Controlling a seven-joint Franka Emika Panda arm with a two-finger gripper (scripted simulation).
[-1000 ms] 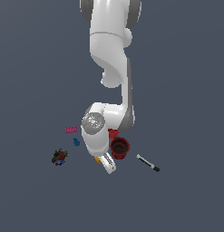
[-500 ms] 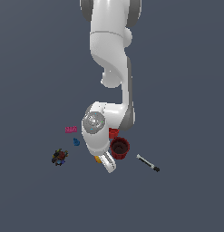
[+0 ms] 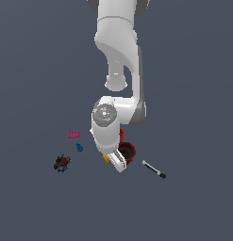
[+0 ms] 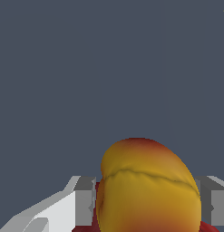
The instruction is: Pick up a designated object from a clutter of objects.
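Wrist view: the small round yellow-orange fruit-like ball with a red blush sits squarely between the white gripper's fingers, now clamped, beside the dark red cup

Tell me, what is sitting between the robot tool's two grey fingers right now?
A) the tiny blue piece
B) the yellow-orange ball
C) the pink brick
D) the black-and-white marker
B: in the wrist view the yellow-orange ball fills the gap between the tool's fingers, while the other three things lie apart on the floor in the exterior view.
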